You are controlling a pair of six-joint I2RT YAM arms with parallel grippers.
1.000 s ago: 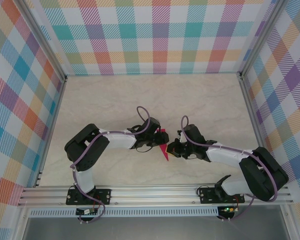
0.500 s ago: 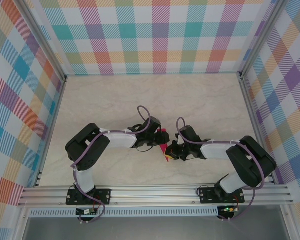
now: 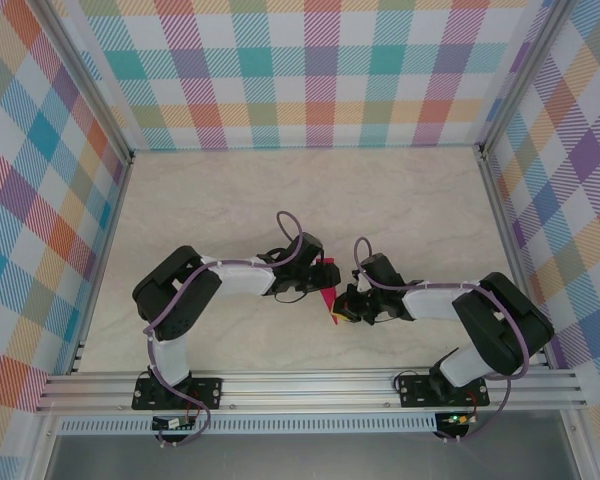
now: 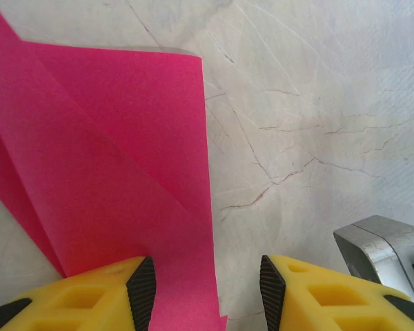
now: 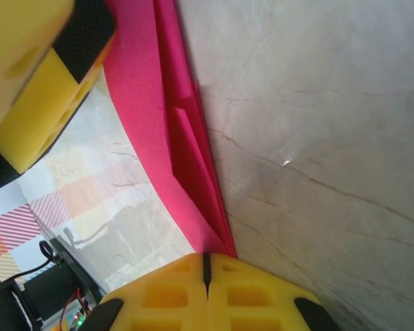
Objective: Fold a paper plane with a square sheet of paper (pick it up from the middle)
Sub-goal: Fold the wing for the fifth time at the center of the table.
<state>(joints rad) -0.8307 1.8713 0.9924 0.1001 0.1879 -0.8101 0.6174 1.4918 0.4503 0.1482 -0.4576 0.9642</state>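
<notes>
Overhead, a pale marble-patterned counter [image 3: 400,200] takes up the middle of the frame. Pastel plaid walls [image 3: 320,70] box it in at the top and on both sides, and a silver aluminium rail [image 3: 310,385] runs across the bottom. Two black-and-white robot arms are bolted to that rail. The left arm [image 3: 230,278] bends in from the lower left and the right arm [image 3: 450,303] from the lower right, and their wrists meet just below the centre of the frame. Between the wrists is the folded magenta-pink sheet of paper [image 3: 331,308], a narrow sliver pointing toward the bottom edge.

From the left wrist, the paper [image 4: 110,152] covers the upper left and centre-left, crossed by diagonal creases. Its straight right-hand edge runs down into the gap of the left gripper [image 4: 207,289] at the bottom of the frame. The yellow fingers [image 4: 90,296] there, with black ribbed pads, stand apart, released and clamping nothing. The paper passes just beside the pad at lower left; I cannot tell whether it touches it.

From the right wrist, the right gripper [image 5: 207,265] sits at bottom centre. Its yellow fingers [image 5: 165,296] are clenched together on the narrow end of the paper [image 5: 159,138], which climbs as a layered strip to the top edge.
</notes>
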